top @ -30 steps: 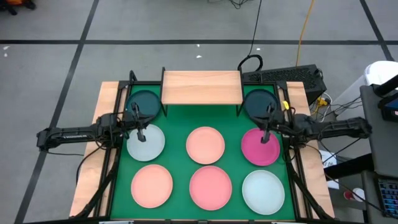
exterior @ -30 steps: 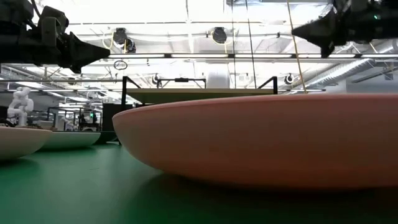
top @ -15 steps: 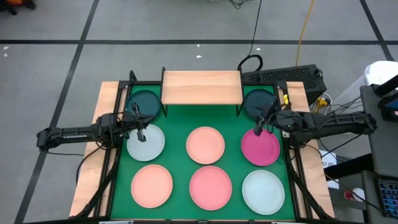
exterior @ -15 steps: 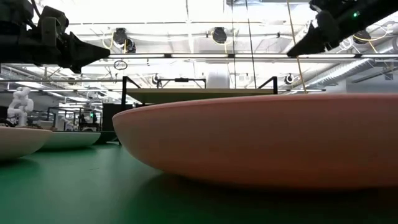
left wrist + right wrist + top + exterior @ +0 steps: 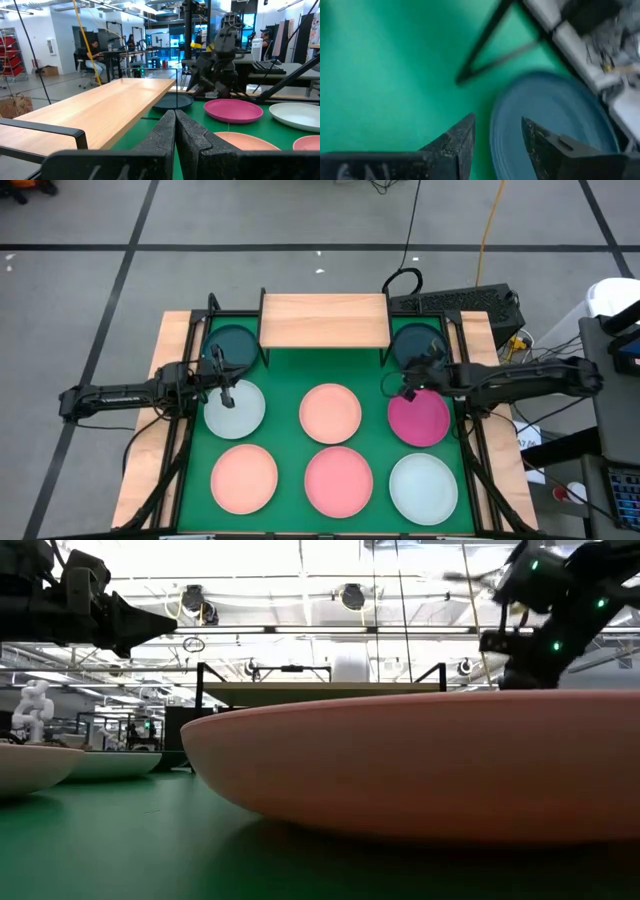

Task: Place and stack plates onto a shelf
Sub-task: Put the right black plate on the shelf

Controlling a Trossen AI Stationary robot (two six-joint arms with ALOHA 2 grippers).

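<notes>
The shelf (image 5: pixel 324 320) stands bare at the far edge of the green mat (image 5: pixel 290 375), its light-wood top carrying no plates. One dark teal plate (image 5: pixel 231 346) lies just beside the shelf's left legs, the other teal plate (image 5: pixel 417 345) just beside its right legs. On the mat lie a mint plate (image 5: pixel 235 408), a pink plate (image 5: pixel 331 413) and the magenta plate (image 5: pixel 419 417), with open green between them; nearer the front sit two more pink plates and a second mint one. The right gripper (image 5: pixel 407 388) hangs over the gap between teal and magenta plates, fingers apart. The left gripper (image 5: pixel 228 393) waits above the mint plate's rim, fingers pressed together.
</notes>
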